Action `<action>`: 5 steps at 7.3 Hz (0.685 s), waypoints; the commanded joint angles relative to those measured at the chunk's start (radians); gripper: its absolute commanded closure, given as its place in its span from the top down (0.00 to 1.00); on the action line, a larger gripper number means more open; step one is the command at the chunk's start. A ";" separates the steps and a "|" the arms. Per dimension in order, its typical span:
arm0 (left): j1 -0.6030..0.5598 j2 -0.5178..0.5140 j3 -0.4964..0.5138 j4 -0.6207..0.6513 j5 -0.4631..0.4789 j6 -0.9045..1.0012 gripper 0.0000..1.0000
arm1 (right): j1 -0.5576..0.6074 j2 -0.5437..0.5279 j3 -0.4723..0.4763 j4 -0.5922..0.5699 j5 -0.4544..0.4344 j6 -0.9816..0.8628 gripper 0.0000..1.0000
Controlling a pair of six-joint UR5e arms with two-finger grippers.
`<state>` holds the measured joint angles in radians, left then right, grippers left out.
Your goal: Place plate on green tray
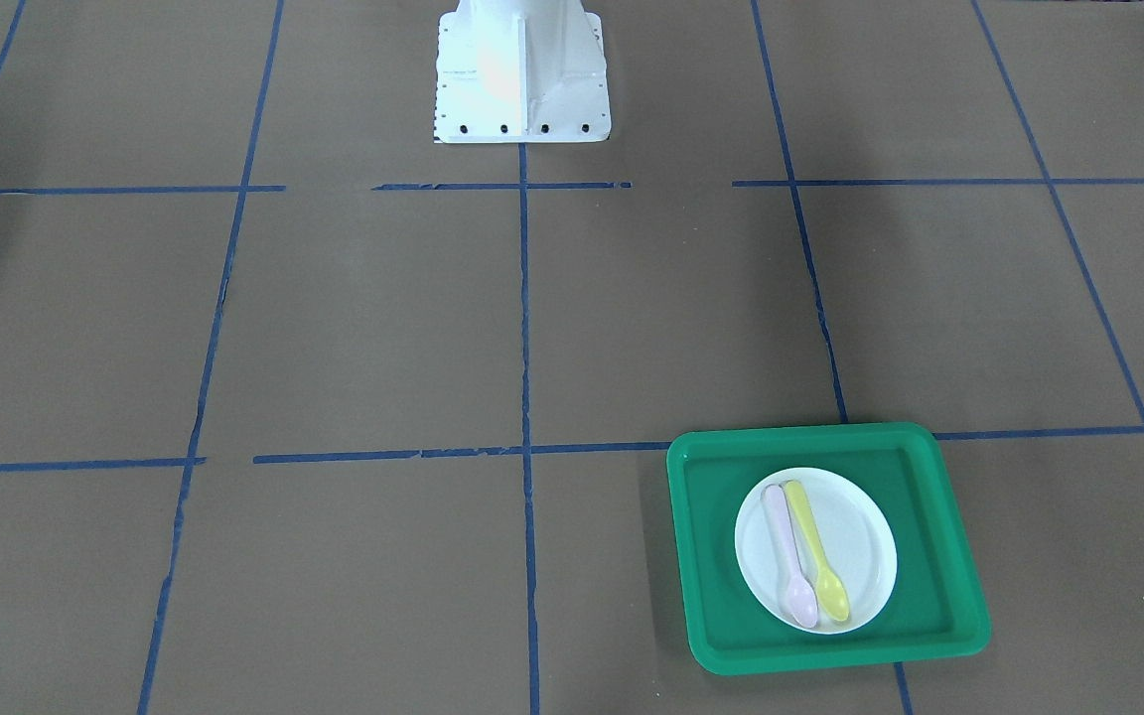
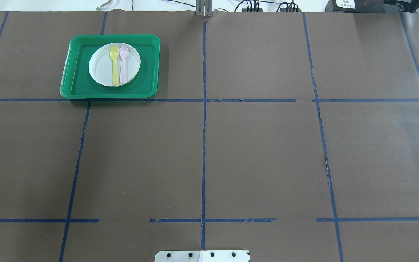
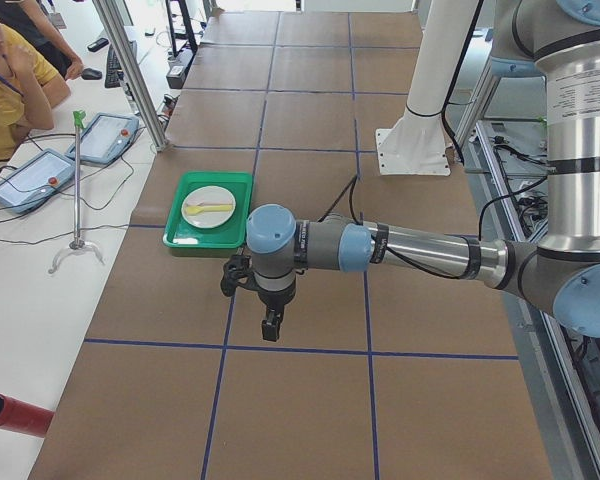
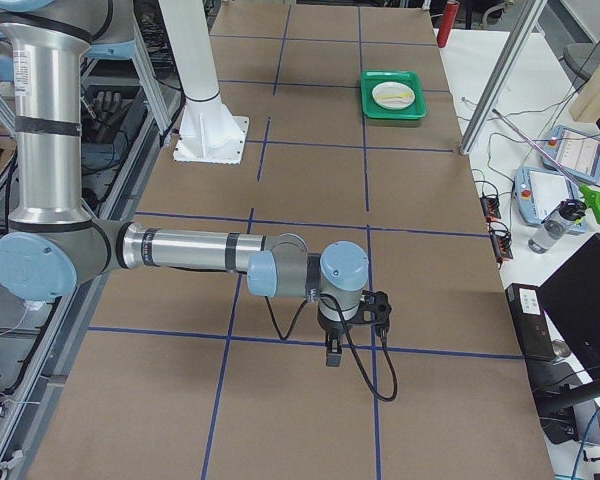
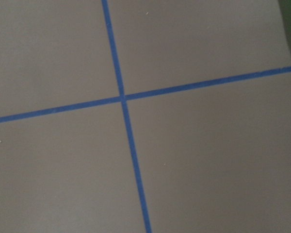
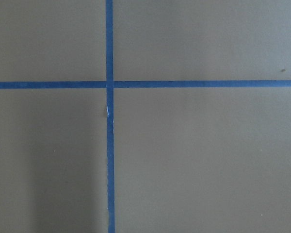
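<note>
The small white plate [image 1: 860,541] lies flat inside the green tray [image 1: 711,556], at the far left in the overhead view, where plate [image 2: 100,67] and tray [image 2: 147,65] both show. A yellow spoon [image 1: 815,551] and a pink spoon [image 1: 788,556] lie side by side on the plate. My left gripper [image 3: 270,325] hangs over bare table, apart from the tray [image 3: 180,238]. My right gripper [image 4: 332,355] hangs over bare table far from the tray [image 4: 392,112]. I cannot tell whether either is open or shut. Both wrist views show only brown table and blue tape, but for a bit of the green tray at the left one's upper right edge.
The white robot pedestal [image 1: 520,70] stands at the table's robot side. Blue tape lines [image 2: 204,145] grid the brown table. An operator [image 3: 10,80] and teach pendants [image 3: 30,180] are at a side table. A red cylinder [image 3: 15,415] lies near it.
</note>
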<state>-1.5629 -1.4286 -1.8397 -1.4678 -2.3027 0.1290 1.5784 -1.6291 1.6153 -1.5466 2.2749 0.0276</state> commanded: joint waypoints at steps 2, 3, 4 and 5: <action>-0.008 0.017 0.020 -0.002 -0.010 0.003 1.00 | 0.000 0.000 0.000 0.000 0.002 0.000 1.00; -0.008 0.014 0.023 -0.005 -0.009 0.003 1.00 | 0.000 0.000 0.000 0.000 0.000 0.000 1.00; -0.008 0.014 0.030 -0.006 -0.003 0.001 1.00 | 0.000 -0.002 0.000 0.000 0.002 0.000 1.00; -0.008 0.014 0.016 -0.006 -0.003 0.001 1.00 | 0.000 0.000 0.000 0.000 0.000 0.000 1.00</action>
<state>-1.5709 -1.4139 -1.8169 -1.4731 -2.3077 0.1310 1.5785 -1.6296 1.6153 -1.5462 2.2757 0.0276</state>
